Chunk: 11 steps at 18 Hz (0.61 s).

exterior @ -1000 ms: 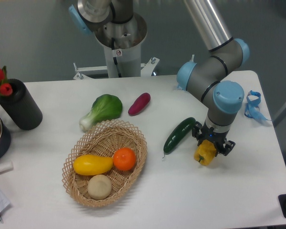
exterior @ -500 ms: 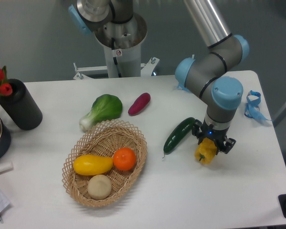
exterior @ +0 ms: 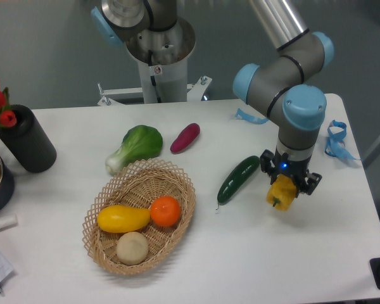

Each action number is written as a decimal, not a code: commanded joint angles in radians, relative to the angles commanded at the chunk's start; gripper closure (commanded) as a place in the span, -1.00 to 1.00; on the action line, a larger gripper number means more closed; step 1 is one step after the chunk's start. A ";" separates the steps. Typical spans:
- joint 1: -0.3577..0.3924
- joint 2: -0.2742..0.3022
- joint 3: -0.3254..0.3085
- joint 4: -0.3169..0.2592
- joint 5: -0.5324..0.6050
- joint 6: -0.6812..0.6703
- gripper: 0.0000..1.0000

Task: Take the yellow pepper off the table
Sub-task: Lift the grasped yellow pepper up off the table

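The gripper [exterior: 284, 192] is seen pointing downward at the right side of the table [exterior: 291, 266], its two fingers closed on the yellow pepper [exterior: 281, 193], which is held between them, apparently just above the tabletop. The pepper's long axis is tilted slightly from vertical, with its lower end pointed down and a little to the left; its upper end is hidden between the fingers. Just to the left of the gripper a dark green cucumber [exterior: 237, 179] is laid diagonally on the table. Farther left and back, a purple sweet potato [exterior: 185, 138] and a leafy green bok choy [exterior: 136, 145] are found. Well to the left and forward, a wicker basket [exterior: 177, 215] is placed, in which a long yellow fruit [exterior: 123, 218], an orange [exterior: 165, 211] and a pale round item [exterior: 132, 247] are held. A small label on the robot base [exterior: 156, 69] cannot be read.
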 joint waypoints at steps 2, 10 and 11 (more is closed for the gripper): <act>0.000 0.003 0.014 0.000 -0.008 -0.002 0.73; 0.005 -0.005 0.063 -0.003 -0.021 0.012 0.74; 0.006 -0.005 0.063 -0.003 -0.023 0.012 0.74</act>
